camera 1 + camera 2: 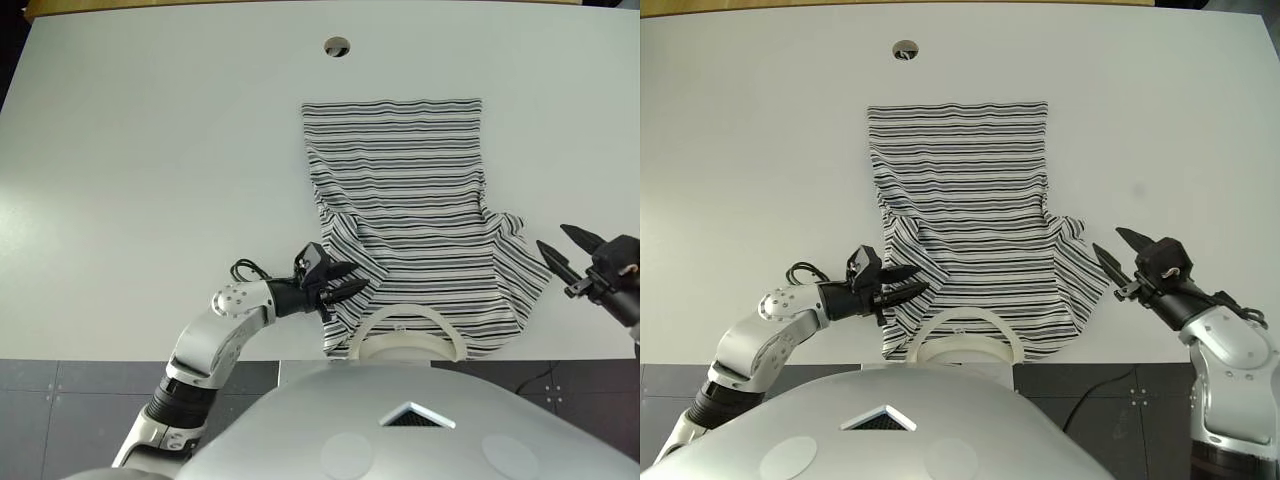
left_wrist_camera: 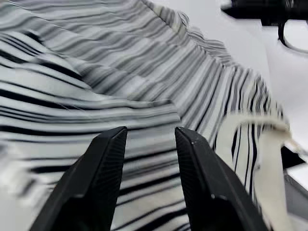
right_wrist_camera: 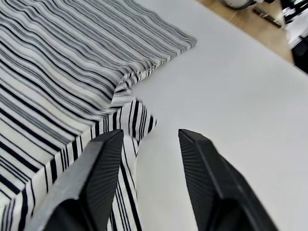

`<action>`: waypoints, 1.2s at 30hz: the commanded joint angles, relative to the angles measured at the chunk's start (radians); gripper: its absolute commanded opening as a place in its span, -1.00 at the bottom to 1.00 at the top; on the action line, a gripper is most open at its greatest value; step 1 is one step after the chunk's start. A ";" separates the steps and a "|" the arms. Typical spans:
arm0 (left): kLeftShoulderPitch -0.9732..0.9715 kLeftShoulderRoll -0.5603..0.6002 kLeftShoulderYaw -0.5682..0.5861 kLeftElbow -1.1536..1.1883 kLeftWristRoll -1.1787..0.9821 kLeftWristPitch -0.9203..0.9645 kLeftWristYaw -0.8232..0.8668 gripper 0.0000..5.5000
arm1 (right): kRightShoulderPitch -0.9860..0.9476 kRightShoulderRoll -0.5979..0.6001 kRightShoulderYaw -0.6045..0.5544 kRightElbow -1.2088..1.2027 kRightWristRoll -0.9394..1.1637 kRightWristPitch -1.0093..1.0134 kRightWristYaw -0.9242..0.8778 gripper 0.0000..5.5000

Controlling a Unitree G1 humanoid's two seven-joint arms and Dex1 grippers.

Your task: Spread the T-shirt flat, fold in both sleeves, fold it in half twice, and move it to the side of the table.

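**Left pincer (image 1: 356,278) at the T-shirt's edge, right pincer (image 1: 1108,240) beside the loose sleeve; both have their fingers apart and hold nothing.**

The striped T-shirt (image 1: 400,170) lies on the white table (image 1: 150,150) in the middle of the frame. Its hem is toward the top and its white collar (image 1: 405,318) is at the bottom edge. The sleeve at left of frame looks turned in over the body, and the left pincer's tips sit over that folded edge. The right sleeve (image 1: 525,270) juts out, rumpled, at lower right, with the right pincer just beside it and apparently not touching.

As I judge it, a shallow bite on the rumpled sleeve could slip out mid-fold. A deep bite could catch the body layer too and drag the whole shirt askew. If the left pincer closes here, it may lift and undo the finished fold. The collar lies close to the table's near edge, so a pull toward the bottom of the frame could slide the cloth off.
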 commanded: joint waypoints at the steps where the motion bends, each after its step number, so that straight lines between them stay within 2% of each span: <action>1: 0.012 -0.003 0.090 -0.071 -0.054 -0.004 0.026 -0.33 | -0.030 -0.027 0.011 0.079 -0.039 0.045 -0.009 -0.22; 12: -0.009 0.013 0.135 -0.065 -0.055 -0.001 0.030 -0.33 | 0.096 -0.049 0.035 0.070 -0.061 0.068 0.066 -0.22; 24: -0.032 0.006 0.165 -0.059 -0.056 0.008 0.053 -0.33 | 0.081 -0.058 0.100 0.173 -0.044 0.213 0.067 -0.95; 29: -0.039 0.011 0.176 -0.054 -0.061 0.010 0.051 -0.33 | 0.056 -0.041 0.055 0.014 0.031 0.184 0.049 -0.95; 36: -0.034 0.003 0.169 -0.046 -0.055 0.001 0.051 -0.33 | 0.063 -0.105 0.039 -0.282 0.025 0.269 0.062 -0.95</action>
